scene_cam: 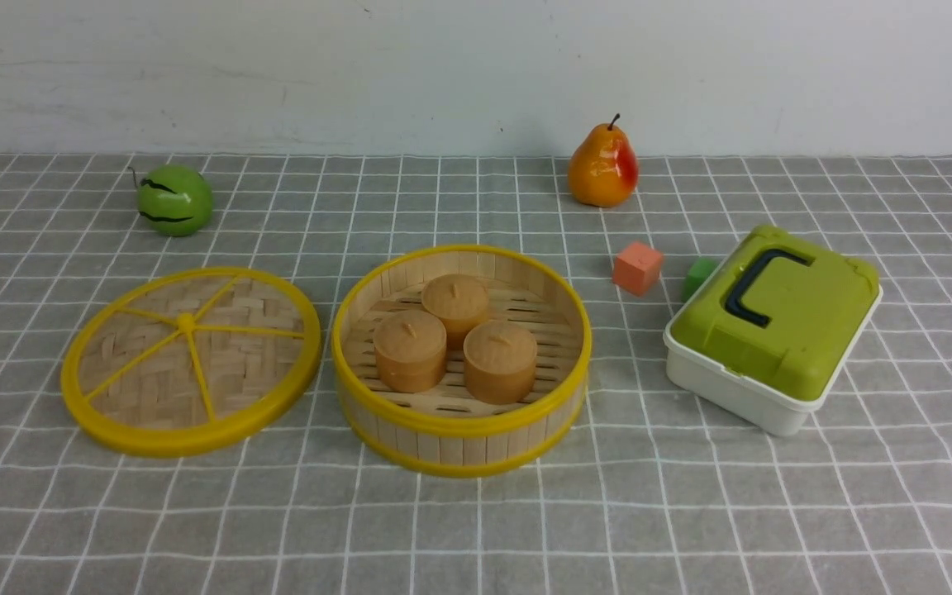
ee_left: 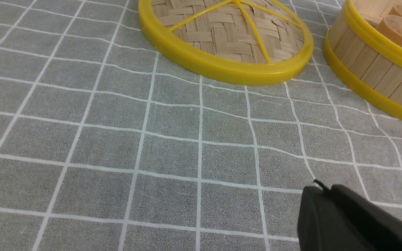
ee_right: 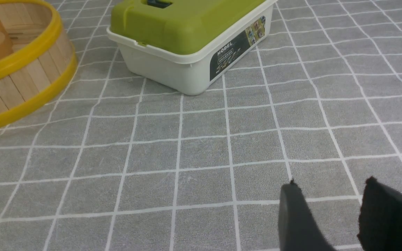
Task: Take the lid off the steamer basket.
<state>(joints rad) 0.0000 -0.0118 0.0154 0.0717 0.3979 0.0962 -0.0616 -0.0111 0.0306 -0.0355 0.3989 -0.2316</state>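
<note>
Spotted the lid (ee_left: 227,38) flat on the cloth well ahead of the left gripper (ee_left: 321,190), off the steamer basket (ee_left: 372,73) and just beside it; looked done, so best backed away gently without clipping that yellow rim. Read the left gripper as pinched together on nothing, the right gripper (ee_right: 330,184) parted and empty. Saw neither arm from the front, and caught only fingertips, the left pair mostly cut off.

White wall (scene_cam: 476,66), grey checked tablecloth (scene_cam: 476,529)
</note>
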